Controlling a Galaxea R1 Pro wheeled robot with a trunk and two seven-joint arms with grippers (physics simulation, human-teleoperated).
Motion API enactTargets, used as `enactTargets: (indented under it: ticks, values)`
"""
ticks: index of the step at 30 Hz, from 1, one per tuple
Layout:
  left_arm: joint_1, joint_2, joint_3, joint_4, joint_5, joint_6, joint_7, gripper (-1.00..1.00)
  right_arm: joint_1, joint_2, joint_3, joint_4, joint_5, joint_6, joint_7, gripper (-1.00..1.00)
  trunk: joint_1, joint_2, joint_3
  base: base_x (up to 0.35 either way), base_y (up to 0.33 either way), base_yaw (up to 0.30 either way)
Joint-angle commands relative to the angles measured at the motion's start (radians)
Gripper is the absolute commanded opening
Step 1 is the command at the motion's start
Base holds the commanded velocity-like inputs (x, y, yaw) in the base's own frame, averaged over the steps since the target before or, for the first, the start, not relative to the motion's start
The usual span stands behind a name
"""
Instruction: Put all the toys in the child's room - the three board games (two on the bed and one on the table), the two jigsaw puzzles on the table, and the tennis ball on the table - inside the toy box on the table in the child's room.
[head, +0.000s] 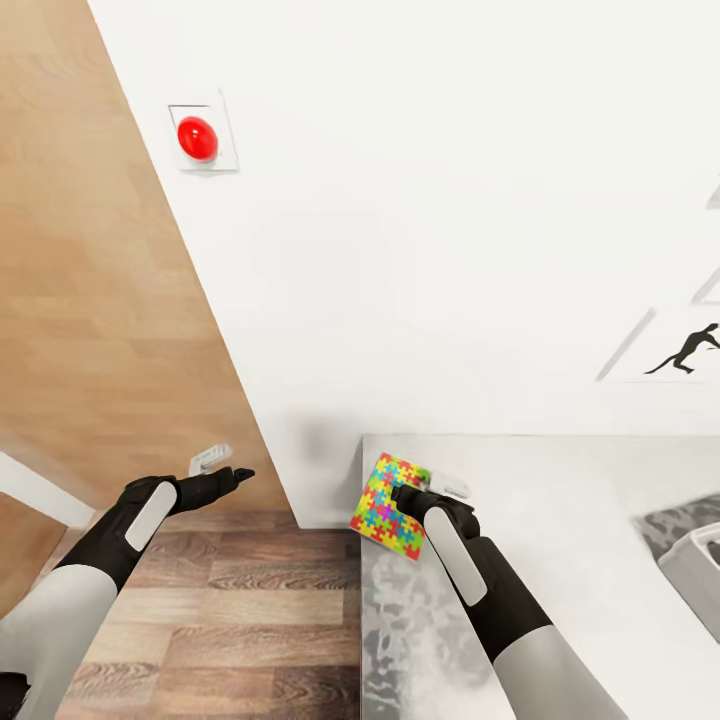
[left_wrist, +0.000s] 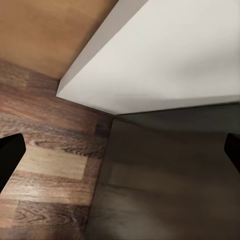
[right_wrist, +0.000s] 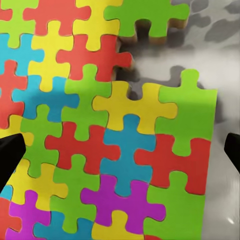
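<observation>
At the table's edge, both end effectors gape, the right over a jigsaw puzzle.

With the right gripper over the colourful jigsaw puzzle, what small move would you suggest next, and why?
Probably lower the right gripper and close it on the flat multicoloured jigsaw puzzle. The puzzle lies at the corner of the glossy pale grey speckled table, and the right wrist view shows both fingertips spread wide, with the puzzle between and beneath them, not yet gripped.
</observation>
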Motion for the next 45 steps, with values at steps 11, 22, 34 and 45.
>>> enactTargets:
  ticks: [11,22,34,45]
  values:
    - [-0.001,0.001,-0.002,-0.001,0.0,0.002,-0.002,1.0,0.0,0.0,0.001,0.0,-0.007,0.003,-0.009,1.0,0.001,-0.001,-0.002,0.0,0.073,0.0]
    - [-0.001,0.001,-0.002,-0.001,0.0,0.002,-0.002,1.0,0.0,-0.001,0.001,0.0,-0.007,0.003,-0.009,1.0,0.001,-0.001,-0.002,0.0,0.08,0.0]
    - [-0.001,0.001,-0.003,-0.001,0.0,0.002,-0.002,1.0,0.0,-0.001,0.002,0.0,-0.007,0.003,-0.009,1.0,0.001,-0.001,-0.002,0.0,0.078,0.0]
    - [-0.001,0.0,-0.003,-0.001,0.0,0.002,-0.002,1.0,0.0,-0.001,0.002,0.0,-0.007,0.003,-0.009,1.0,0.001,-0.001,-0.002,0.0,0.052,0.0]
